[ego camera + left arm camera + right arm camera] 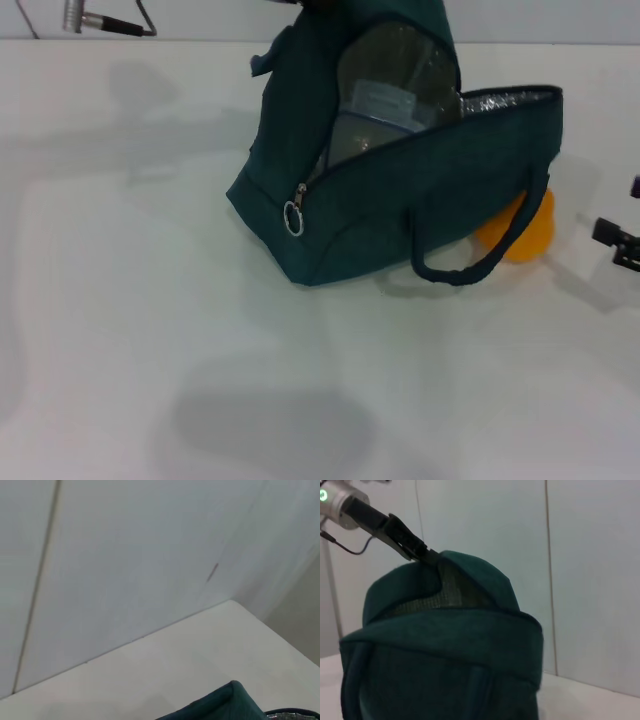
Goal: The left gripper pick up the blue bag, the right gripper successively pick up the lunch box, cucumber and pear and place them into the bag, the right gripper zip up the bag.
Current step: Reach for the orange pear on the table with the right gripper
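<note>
The blue bag (400, 200) stands on the white table (150, 330), its top flap lifted and the silver lining showing. The lunch box (375, 115), clear with a pale lid, lies inside the opening. In the right wrist view my left gripper (426, 556) is shut on the bag's (445, 645) upper flap and holds it up. A yellow-orange pear (527, 232) lies behind the bag's right end, half hidden by the handle (470, 268). Only part of my right gripper (622, 242) shows at the right edge, apart from the bag. The cucumber is out of view.
The zip pull with a metal ring (294, 216) hangs at the bag's front left corner. A metal fitting with a cable (100, 22), part of my left arm, hangs above the table's far left edge. The left wrist view shows the wall, the table's corner and a bag corner (225, 705).
</note>
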You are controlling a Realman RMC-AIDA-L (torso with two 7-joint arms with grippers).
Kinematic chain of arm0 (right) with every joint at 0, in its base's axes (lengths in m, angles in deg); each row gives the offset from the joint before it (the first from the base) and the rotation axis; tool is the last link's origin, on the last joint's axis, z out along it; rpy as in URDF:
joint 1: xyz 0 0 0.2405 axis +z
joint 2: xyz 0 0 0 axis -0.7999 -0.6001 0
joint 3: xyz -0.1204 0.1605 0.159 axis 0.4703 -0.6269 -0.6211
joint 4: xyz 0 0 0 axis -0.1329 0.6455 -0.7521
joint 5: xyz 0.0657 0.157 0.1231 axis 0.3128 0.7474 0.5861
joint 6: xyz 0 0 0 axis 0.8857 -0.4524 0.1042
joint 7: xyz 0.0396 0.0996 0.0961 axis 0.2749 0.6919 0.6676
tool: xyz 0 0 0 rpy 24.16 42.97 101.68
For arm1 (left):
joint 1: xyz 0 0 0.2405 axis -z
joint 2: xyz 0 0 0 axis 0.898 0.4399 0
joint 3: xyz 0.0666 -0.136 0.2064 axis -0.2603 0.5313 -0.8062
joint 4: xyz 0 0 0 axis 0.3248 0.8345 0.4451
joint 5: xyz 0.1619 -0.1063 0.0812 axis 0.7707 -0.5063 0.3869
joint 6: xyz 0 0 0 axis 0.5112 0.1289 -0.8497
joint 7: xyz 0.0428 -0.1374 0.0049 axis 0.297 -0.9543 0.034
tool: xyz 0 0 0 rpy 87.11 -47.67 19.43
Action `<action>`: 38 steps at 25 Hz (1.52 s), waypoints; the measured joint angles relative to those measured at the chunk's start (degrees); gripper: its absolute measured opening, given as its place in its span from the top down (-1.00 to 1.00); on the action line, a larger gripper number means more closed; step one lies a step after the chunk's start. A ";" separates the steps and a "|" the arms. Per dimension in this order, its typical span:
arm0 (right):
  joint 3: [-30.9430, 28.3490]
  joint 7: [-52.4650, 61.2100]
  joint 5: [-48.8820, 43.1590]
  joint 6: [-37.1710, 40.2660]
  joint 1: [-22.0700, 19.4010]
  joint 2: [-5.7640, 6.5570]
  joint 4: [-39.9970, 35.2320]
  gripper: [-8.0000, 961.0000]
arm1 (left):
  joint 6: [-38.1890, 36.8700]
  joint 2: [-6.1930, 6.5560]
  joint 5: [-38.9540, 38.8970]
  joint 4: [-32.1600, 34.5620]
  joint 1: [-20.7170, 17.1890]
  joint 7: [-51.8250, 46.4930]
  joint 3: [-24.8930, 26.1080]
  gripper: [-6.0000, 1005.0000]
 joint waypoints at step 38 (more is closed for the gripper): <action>1.42 -4.12 0.69 -4.57 8.90 -1.09 7.56 0.01 | 0.74 -0.12 0.00 -1.52 -0.53 3.37 1.97 0.89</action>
